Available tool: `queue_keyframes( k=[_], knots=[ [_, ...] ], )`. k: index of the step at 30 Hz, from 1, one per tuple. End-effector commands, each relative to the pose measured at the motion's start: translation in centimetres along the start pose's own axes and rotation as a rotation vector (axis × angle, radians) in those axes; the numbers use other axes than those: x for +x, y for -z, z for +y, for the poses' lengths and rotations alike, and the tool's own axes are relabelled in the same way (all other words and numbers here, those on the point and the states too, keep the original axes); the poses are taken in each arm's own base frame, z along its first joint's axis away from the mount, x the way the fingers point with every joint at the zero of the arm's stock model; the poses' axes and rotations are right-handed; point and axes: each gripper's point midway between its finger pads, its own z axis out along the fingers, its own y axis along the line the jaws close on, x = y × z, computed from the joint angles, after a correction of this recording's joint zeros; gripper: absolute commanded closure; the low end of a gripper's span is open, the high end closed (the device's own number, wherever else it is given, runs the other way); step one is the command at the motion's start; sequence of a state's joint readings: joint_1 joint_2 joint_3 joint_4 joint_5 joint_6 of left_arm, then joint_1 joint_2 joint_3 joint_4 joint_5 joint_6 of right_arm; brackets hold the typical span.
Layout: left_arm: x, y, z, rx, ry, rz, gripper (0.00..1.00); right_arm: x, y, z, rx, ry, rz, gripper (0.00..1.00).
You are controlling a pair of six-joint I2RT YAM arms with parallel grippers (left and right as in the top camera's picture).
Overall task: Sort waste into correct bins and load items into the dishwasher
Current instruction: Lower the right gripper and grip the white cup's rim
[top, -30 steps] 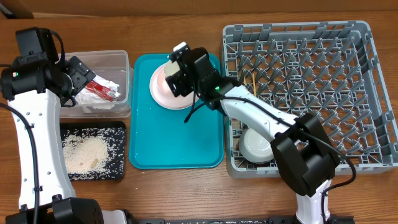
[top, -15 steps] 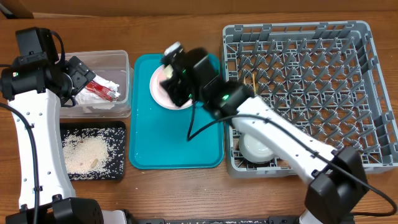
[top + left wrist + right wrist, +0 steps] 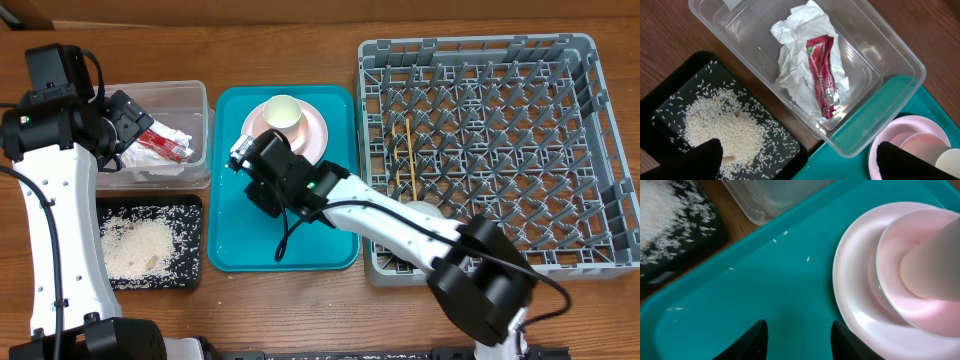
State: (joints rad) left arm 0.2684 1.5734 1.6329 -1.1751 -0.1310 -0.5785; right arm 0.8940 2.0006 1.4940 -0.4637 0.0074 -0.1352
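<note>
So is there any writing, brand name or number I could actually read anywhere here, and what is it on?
Nothing is legible in any view.
Red sauce packet, lying on the napkin in the clear tub: pale print along it, too small and blurred to read.
Grey rack and teal tray: no lettering shows.

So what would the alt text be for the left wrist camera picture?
A clear plastic tub holds a crumpled white napkin with a red sauce packet lying on it. Lower left, a black tray carries loose rice; lower right, a pink plate sits on a teal tray.
</note>
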Motion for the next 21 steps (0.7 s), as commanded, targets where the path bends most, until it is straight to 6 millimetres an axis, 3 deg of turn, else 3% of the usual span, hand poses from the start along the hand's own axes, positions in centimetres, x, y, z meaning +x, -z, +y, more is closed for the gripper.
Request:
queue_keyframes(
  k=[1, 5, 13, 21],
  knots=[
    [-0.5, 0.3, -0.3, 0.009, 0.023, -0.013, 0.0, 1.9, -2.6, -1.0, 0.037, 0.05, 0.048, 0.6],
    [-0.5, 0.3, -0.3, 0.009, 0.023, -0.013, 0.0, 2.6, -3.9, -1.1, 0.038, 0.048, 0.06, 0.63],
    [-0.5, 0.3, -0.3, 0.009, 0.023, -0.013, 0.0, 2.8, -4.6, -2.3, 0.051, 0.03, 0.056, 0.65],
    [-0.5, 0.3, -0.3, 0.009, 0.023, -0.013, 0.0, 4.5, -5.9, -3.5, 0.061, 0.008, 0.099, 0.66]
  ],
)
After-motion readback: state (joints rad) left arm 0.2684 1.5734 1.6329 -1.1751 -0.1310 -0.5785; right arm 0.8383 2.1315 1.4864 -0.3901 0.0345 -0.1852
